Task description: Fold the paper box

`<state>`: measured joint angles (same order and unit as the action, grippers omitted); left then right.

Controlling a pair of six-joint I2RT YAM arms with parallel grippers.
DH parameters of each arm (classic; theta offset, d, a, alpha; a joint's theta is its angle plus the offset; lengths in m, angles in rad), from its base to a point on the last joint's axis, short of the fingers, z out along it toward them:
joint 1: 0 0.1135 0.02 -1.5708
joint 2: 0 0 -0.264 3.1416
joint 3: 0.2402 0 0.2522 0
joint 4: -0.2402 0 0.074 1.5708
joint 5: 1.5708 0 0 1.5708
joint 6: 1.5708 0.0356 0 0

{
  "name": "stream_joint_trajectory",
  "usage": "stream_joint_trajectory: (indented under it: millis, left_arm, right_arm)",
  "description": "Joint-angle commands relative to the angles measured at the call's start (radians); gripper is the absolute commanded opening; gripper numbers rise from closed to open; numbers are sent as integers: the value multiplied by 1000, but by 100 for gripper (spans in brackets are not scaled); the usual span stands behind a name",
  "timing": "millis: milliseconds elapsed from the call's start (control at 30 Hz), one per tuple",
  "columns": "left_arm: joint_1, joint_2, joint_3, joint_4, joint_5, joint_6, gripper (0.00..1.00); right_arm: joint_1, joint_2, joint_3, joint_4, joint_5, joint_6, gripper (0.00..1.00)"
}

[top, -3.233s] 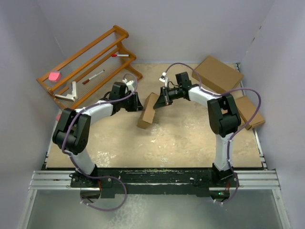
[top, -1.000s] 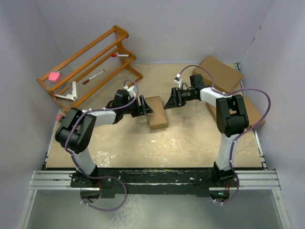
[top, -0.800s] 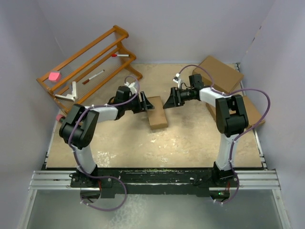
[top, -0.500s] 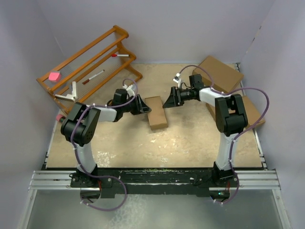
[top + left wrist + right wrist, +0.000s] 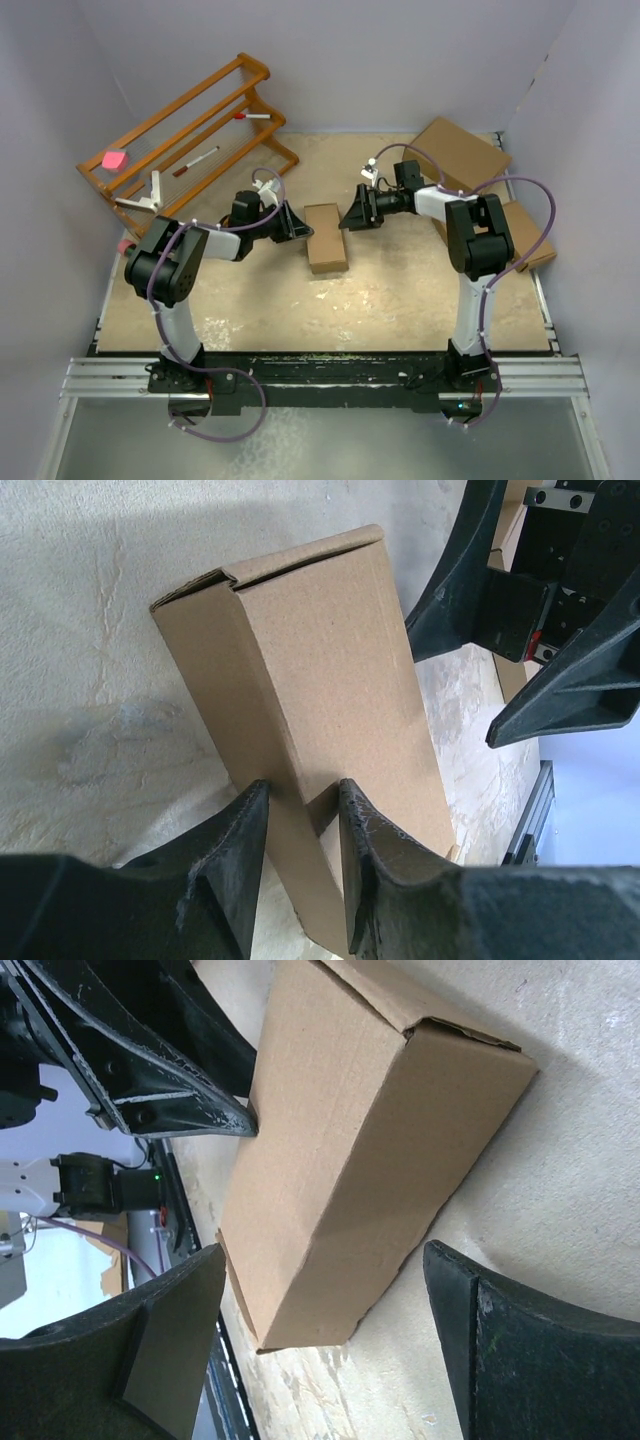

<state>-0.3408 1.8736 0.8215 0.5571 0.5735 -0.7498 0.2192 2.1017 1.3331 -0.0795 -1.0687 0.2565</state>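
top view
- paper box (image 5: pixel 326 238): folded up and closed, lying flat on the sandy table (image 5: pixel 400 300) about mid-way between the two arms, long side running away from the bases.
- left claw (image 5: pixel 293 224): at the box's left side, near its far end, touching it.
- right claw (image 5: pixel 348 216): just beside the box's far right corner, pointing at it.
- wooden rack (image 5: pixel 180 140): far left corner, well apart from the box.
- larger box (image 5: pixel 457 155) and flat boxes (image 5: pixel 522 238): along the right edge, behind the right arm.

left wrist view
- left claw (image 5: pixel 303 790): drawn in to a narrow gap, with the near edge of the paper box (image 5: pixel 320 670) filling that gap. one finger (image 5: pixel 235 870) lies on the box's side face, the other over its top face, and the claw is still closing on the cardboard.
- box runs away from the claw, end flap tucked in at the far end.

right wrist view
- right claw (image 5: pixel 325 1260): spread wide, holding nothing.
- paper box (image 5: pixel 370 1120): on the table ahead of the gap, its near corner between the two fingers. whether either finger touches it cannot be told.
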Motion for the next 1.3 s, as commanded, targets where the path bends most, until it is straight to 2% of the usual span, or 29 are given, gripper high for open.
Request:
stream_joint_trajectory:
  millis: [0, 867, 967, 1200, 1267]
  left_arm:
    - [9, -5, -25, -5, 5, 13, 36]
    - [36, -21, -93, 54, 44, 9, 33]
    - [37, -22, -94, 58, 48, 7, 33]
    - [37, -56, -85, 56, 58, -3, 37]
    - [37, -74, -79, 49, 61, -5, 40]
  right_arm:
    - [18, 4, -1, 31, -3, 52, 85]
    - [102, 47, 10, 30, 66, 106, 83]
    - [105, 57, 8, 44, 58, 119, 77]
    - [105, 43, -23, 108, 32, 166, 45]
    - [103, 40, -30, 122, 24, 174, 39]
